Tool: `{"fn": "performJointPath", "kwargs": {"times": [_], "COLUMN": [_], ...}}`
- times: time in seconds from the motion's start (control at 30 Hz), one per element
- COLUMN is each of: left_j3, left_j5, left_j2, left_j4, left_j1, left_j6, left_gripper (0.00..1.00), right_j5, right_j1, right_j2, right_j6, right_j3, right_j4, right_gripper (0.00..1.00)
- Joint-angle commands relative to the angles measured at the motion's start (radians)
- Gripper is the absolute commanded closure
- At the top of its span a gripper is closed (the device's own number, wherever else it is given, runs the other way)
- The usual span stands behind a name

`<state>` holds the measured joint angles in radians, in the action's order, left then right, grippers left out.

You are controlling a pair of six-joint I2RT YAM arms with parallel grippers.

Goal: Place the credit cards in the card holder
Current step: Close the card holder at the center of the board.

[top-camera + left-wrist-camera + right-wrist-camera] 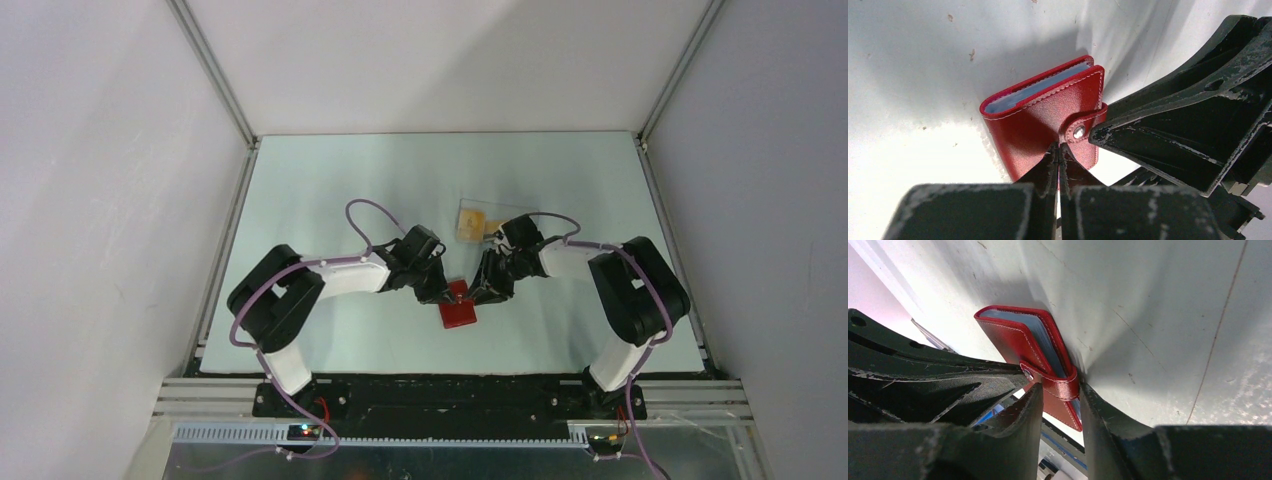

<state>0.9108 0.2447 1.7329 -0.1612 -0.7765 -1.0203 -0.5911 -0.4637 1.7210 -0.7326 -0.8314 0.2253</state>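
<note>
Left pincer point(1058, 150), shut, pinned the closed holder point(1033, 120) to the surface point(908, 75); right pincer point(1060, 388) sat narrow astride the tab point(1055, 382), likely to unsnap it, grip unconfirmed.

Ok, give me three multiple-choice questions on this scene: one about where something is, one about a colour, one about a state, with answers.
1. The card holder lies: A in a clear box; B on the table between the left gripper and right gripper; C at the far left corner.
2. Its cover is: A blue; B green; C red.
3. The left gripper is: A shut; B wide open; C unseen.
B, the top view shows it between the arms' tips; C, both wrist views show red; A, its fingers are pressed together.
</note>
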Motion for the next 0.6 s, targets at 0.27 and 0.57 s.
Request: {"fn": "performJointPath", "kwargs": {"times": [0.27,0.57], "left_j3": [0.012,0.025], "left_j5": [-0.057,-0.081], "left_j2": [0.066,0.046], "left_j4": [-0.054,-0.080], "left_j1": [-0.002,0.005], "left_j6": [0.029,0.036], "left_gripper": [1.00,1.00], "right_j5": [-0.029,0.002], "right_j1": [-0.010,-0.009], "right_j2": [0.008,-0.014], "right_j6": [0.036,0.048], "right_j3": [-0.009,-0.009], "right_j4": [-0.034,-0.023], "right_gripper": [0.65,0.63]}}
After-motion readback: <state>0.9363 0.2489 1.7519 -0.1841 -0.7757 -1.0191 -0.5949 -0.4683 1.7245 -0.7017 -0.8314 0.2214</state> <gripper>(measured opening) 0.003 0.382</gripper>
